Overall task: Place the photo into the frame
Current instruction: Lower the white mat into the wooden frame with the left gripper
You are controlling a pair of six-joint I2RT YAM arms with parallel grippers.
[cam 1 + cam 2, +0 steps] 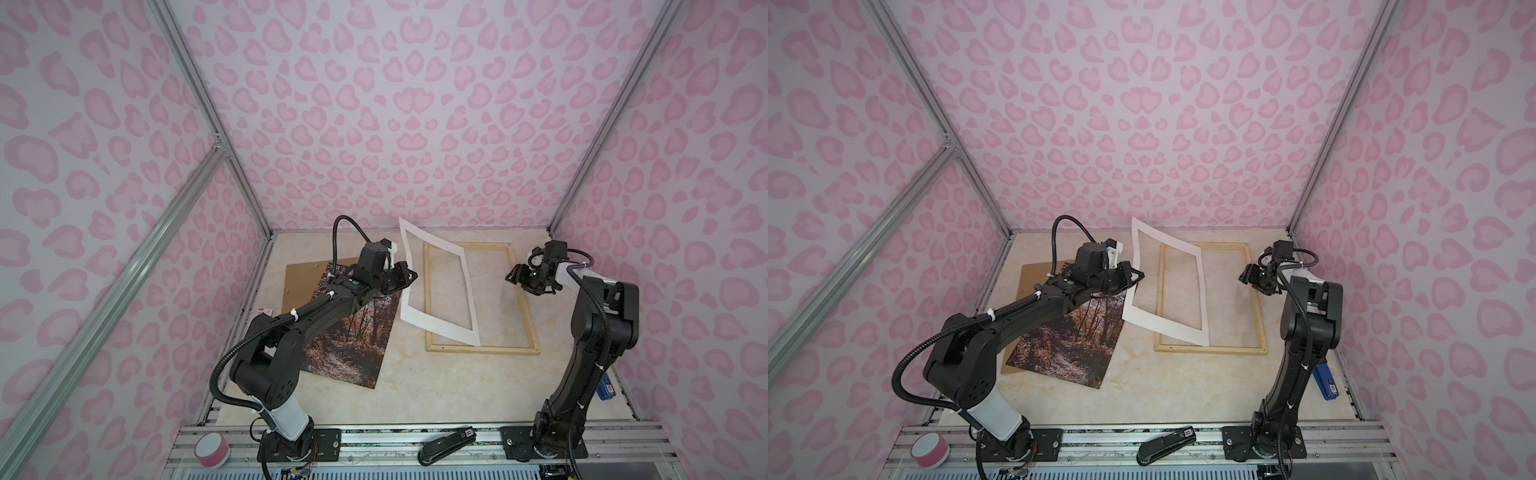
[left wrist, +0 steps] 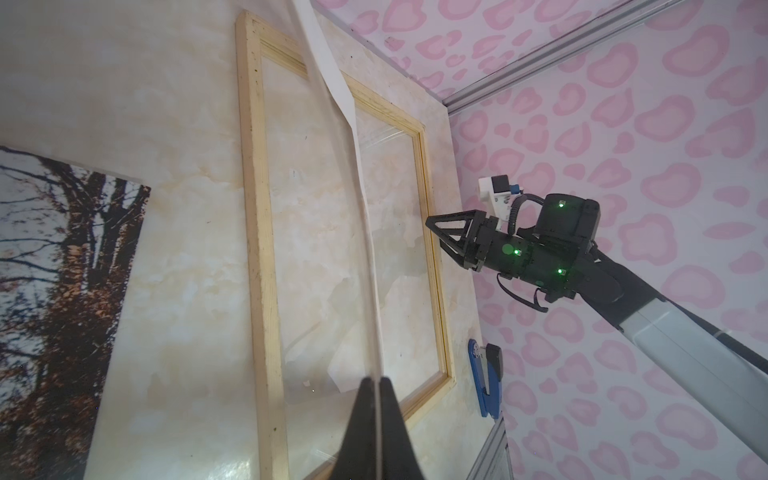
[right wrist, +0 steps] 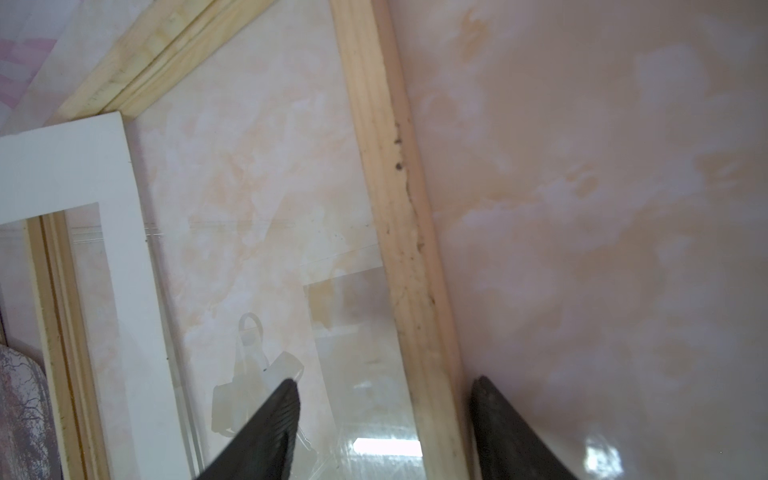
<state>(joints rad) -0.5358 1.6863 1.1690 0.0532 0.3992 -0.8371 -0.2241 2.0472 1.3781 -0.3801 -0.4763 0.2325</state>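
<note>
White mat, pinched by left hand, overhangs frame.

The left arm stretched forward, left gripper pinched shut, while the upright right arm bent inward, right gripper hanging with jaws apart.

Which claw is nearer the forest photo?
Left. The left claw hovers by a far corner of the photo, pinching the white mat; the right claw hangs over the right rail of the frame.
</note>
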